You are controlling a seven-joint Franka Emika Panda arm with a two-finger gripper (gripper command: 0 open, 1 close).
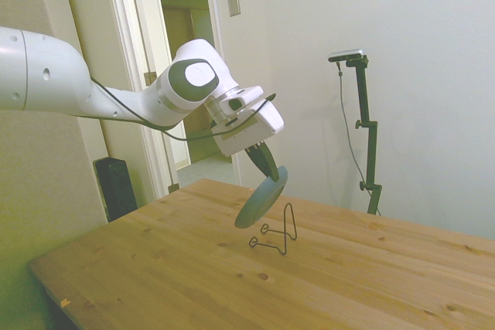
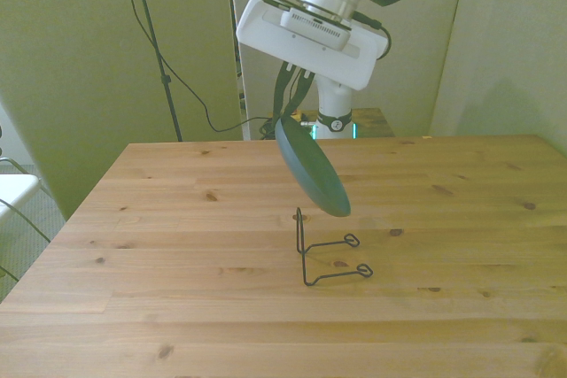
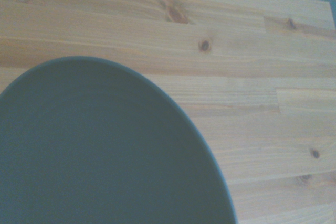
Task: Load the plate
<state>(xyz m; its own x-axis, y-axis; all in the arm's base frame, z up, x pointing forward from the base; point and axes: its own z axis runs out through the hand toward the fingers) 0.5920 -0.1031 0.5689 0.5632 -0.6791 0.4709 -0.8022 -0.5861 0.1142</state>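
**Plate held in the air above the wire stand**

While my gripper point(image 1: 267, 161) hangs over the middle of the table point(image 1: 155, 268), its two dark fingers are clamped on the upper edge of the plate point(image 1: 261, 197). That plate is teal-green and round, and it is tilted steeply, its lower edge pointing down toward the wood without touching it. In the side view it sits at the centre of the frame, just left of and slightly above the thin black wire stand point(image 1: 282, 233). From the front view the plate point(image 2: 312, 174) hangs in the upper middle of the frame, and its lower edge comes close above the upright loop of the stand point(image 2: 328, 254), which rests on the boards just below centre with its two small feet pointing to the front view's right. Plate and stand look apart in both views, though the gap is small.

My wrist view is filled at its lower left by the dark face of the plate point(image 3: 105, 150), with bare pine planks and knots around it.

Around me: a dark speaker-like box point(image 1: 114, 187) stands on the floor at the left of the side view, beside an open doorway point(image 1: 186, 67). A black cable point(image 2: 190, 95) trails down the wall at the upper left of the front view. Only the stand itself lies under the plate.
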